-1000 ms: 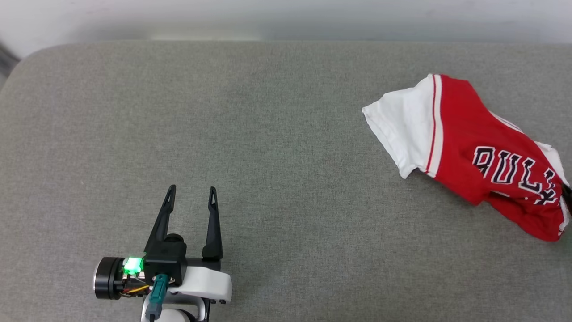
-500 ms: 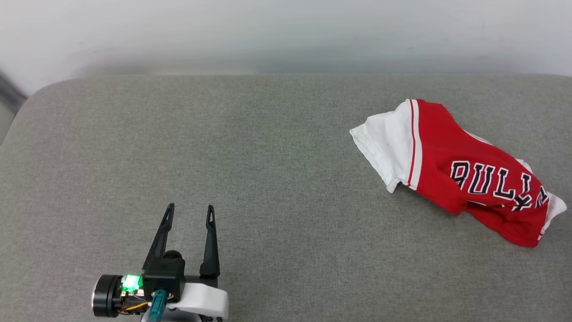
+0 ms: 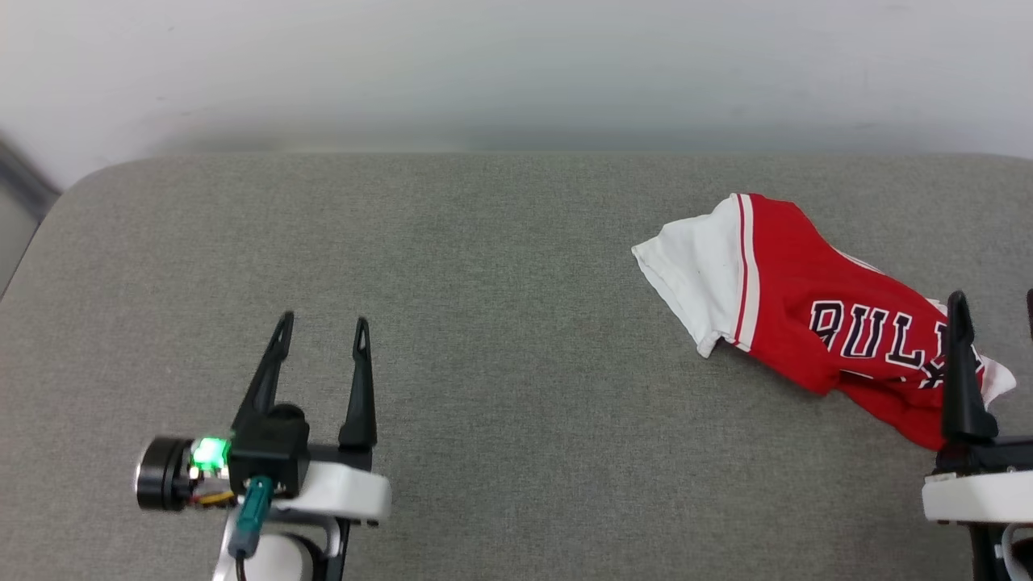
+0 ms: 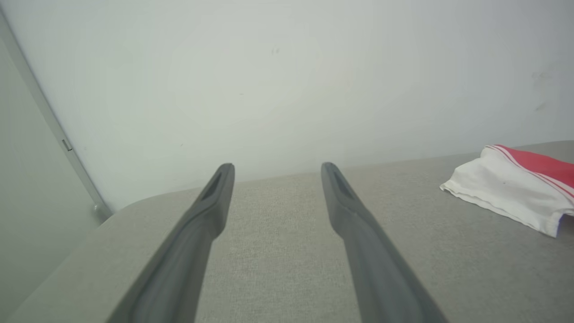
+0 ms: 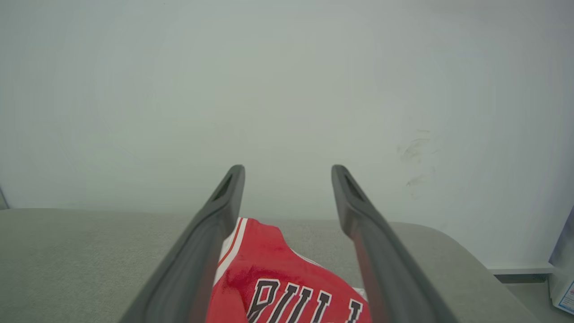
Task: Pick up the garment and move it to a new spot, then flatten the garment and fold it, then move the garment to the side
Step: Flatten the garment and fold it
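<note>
Where the grey tabletop [image 3: 500,266] runs bare at the lower left of the head view, the left gripper [image 3: 321,324] hovers with its fingers [image 3: 357,387] spread and nothing between them. In the left wrist view the same gripper [image 4: 276,167] points across bare tabletop toward the pale wall [image 4: 287,80], and the shirt [image 4: 506,188] lies well apart at that view's right edge, white sleeve nearest.

Farther right in the head view, the shirt [image 3: 799,290] lies crumpled on the right part of the tabletop, its white sleeve toward the middle and its red body with black letters running down to the right.

At the lower right edge, the right gripper [image 3: 994,303] points up the view with its fingers [image 3: 959,363] spread; the nearer one crosses the shirt's lettered end, the other shows at the frame's edge. In the right wrist view the shirt [image 5: 269,264] lies low between the two parted fingers of that gripper [image 5: 288,168], unpinched. Whether a finger touches the cloth I cannot tell.
</note>
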You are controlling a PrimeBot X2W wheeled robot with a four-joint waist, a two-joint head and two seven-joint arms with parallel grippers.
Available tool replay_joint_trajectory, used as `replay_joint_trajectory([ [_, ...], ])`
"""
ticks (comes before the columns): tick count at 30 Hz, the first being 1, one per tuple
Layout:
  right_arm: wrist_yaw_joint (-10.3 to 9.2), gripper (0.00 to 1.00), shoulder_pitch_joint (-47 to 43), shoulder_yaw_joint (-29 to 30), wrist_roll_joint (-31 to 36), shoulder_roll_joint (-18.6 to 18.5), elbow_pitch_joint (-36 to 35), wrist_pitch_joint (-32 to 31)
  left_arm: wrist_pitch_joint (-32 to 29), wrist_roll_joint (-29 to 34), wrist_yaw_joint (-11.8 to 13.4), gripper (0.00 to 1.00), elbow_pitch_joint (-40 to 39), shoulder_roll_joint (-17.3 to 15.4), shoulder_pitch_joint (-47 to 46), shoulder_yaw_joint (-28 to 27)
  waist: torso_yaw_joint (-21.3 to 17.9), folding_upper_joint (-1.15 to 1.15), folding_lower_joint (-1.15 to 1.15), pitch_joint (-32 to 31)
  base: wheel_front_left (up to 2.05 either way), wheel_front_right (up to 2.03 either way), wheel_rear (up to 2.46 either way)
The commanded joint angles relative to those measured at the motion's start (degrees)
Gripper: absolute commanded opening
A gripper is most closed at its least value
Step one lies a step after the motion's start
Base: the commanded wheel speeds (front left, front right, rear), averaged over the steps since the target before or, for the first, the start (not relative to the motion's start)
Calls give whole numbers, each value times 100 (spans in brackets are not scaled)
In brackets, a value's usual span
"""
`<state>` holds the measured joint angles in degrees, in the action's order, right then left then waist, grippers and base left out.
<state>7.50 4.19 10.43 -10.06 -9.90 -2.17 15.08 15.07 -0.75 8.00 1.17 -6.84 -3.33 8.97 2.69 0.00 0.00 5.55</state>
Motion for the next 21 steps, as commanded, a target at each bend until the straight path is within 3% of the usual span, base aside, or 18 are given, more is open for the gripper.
replay_joint_trajectory([
  [1, -2, 100, -176, -11, 71, 107, -137, 11, 15, -10, -86, 100, -35, -68, -278, -8, -20, 0, 0, 36, 0, 0, 0],
  [6, -2, 100, -515, -70, 232, 390, -505, 12, 15, -64, -583, 100, 109, -270, -1318, 71, -185, 0, 0, 233, 0, 0, 0],
  [12, -2, 100, -404, -96, 319, 471, -714, 12, -2, -111, -1272, 100, 1122, -444, -2959, 375, -516, 0, 0, 607, 0, 0, 0],
  [17, -2, 100, -196, -152, 393, 481, -803, 12, -486, -317, -1501, 100, 2007, -440, -4436, 813, -805, 0, 0, 971, 0, 0, 0],
  [21, -2, 100, -37, -220, 445, 505, -874, 13, -1231, -802, -1534, 100, 2665, -382, -5442, 1524, -989, 0, 0, 1284, 0, 0, 0],
])
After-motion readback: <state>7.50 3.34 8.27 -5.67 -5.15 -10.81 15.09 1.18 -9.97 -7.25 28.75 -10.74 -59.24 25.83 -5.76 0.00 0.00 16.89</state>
